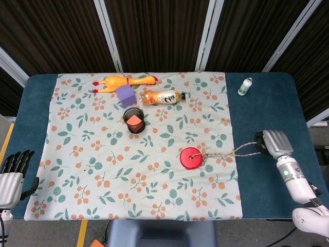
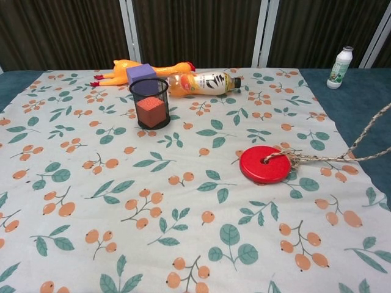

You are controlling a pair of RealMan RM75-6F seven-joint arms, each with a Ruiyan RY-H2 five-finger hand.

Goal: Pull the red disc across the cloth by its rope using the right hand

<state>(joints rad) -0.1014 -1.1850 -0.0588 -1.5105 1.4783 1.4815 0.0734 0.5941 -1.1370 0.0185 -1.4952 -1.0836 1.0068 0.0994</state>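
Observation:
The red disc [image 1: 191, 157] [image 2: 265, 164] lies flat on the floral cloth [image 1: 103, 134] [image 2: 91, 183], near its right edge. A braided rope [image 1: 232, 152] [image 2: 342, 149] runs from the disc's centre hole to the right. My right hand [image 1: 274, 143] grips the rope's far end over the blue table, right of the cloth; the chest view does not show this hand. My left hand [image 1: 12, 172] hangs off the table's front left corner, holding nothing, fingers apart.
At the cloth's back lie a rubber chicken [image 1: 123, 81], a purple block [image 1: 126, 95] and an orange drink bottle [image 1: 163, 96]. A black mesh cup [image 1: 134, 120] holds an orange cube. A small white bottle [image 1: 245, 86] stands on the blue table at the back right.

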